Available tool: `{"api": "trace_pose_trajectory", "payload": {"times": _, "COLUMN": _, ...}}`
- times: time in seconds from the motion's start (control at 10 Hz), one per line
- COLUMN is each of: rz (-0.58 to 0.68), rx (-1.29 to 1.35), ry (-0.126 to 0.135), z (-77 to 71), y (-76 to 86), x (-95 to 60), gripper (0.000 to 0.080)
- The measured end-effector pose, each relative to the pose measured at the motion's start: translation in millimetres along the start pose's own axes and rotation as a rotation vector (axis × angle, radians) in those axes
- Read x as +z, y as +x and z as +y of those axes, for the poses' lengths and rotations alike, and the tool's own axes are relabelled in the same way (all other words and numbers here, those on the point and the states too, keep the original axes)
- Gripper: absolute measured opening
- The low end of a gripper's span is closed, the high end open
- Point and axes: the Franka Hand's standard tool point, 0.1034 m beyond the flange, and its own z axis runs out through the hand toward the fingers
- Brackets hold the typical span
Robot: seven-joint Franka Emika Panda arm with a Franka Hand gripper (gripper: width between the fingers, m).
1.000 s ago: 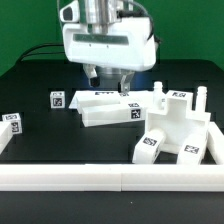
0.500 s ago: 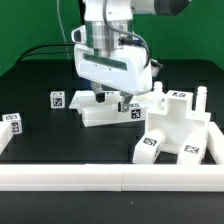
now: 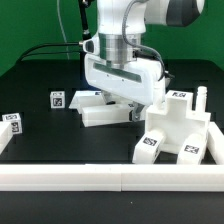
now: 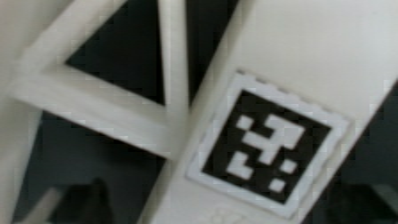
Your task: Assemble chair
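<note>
**Gripper low over the flat chair panel, grip unsettled**

In the centre of the exterior view the gripper (image 3: 121,103) sits low over the flat chair panel (image 3: 97,110), which lies on the black table (image 3: 40,145). The jaws are still well open, so they have not yet taken the panel. The wrist view, very close in, shows only a white strip of a part with a square tag (image 4: 267,142) and dark cut-outs beside it.

The panel looks like rigid, light moulded plastic. It should neither bend nor crush, but its smooth faces could slip or twist in a two-finger pinch. A hold across a narrow bar or edge, near the middle, would likely keep it level.

The boxy seat frame (image 3: 178,128) stands at the exterior view's right, just beside the panel, its pegs pointing up. That side is tight. A small tagged block (image 3: 57,99) and another tagged piece (image 3: 12,122) sit well apart at the left. A long white rail (image 3: 100,178) runs along the lower edge. The matte table looks flat and offers open space lower left.
</note>
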Motion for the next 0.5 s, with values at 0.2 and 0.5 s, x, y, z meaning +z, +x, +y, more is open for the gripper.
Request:
{"api": "trace_pose_trajectory", "payload": {"times": 0.2, "rz": 0.001, "rx": -0.001, "ry": 0.0, "z": -0.1, "y": 0.2, "x": -0.1, "gripper": 0.0281}}
{"api": "trace_pose_trajectory", "payload": {"times": 0.5, "rz": 0.0, "rx": 0.0, "ry": 0.0, "z": -0.1, "y": 0.2, "x": -0.1, "gripper": 0.0281}}
